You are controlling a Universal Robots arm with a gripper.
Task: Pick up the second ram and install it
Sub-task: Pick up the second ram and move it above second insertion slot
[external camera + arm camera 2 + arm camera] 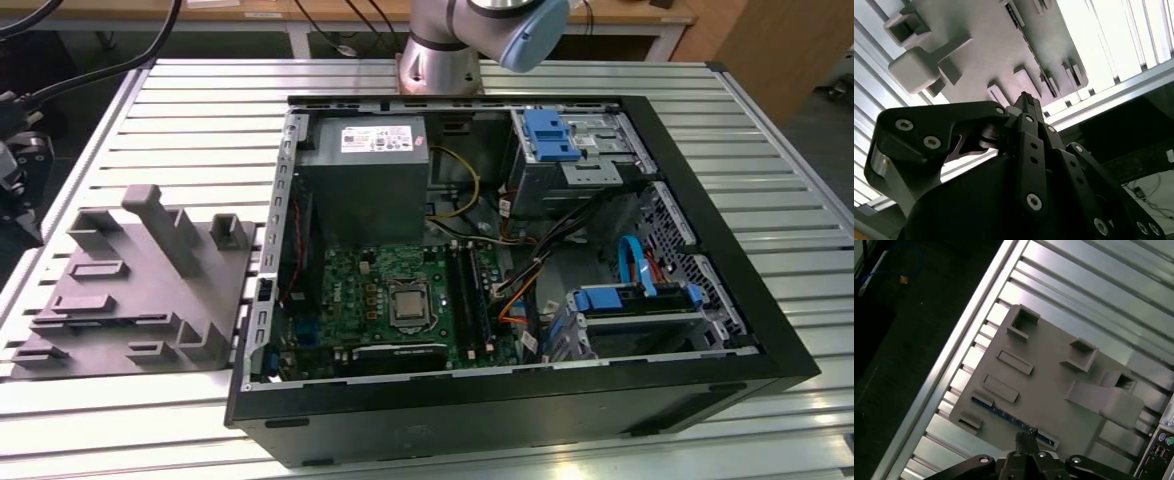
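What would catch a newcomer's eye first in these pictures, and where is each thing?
The open computer case dominates the exterior view, its green motherboard exposed inside. On the exterior view's left sits a grey moulded tray. In the first wrist view the gripper hangs over that tray, close to the second ram, a thin dark stick lying along its edge.

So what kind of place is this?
Probably a robotics lab or workshop bench: an open computer case lies on a slatted metal table, a grey parts holder beside it, and a robot arm stands by the case.
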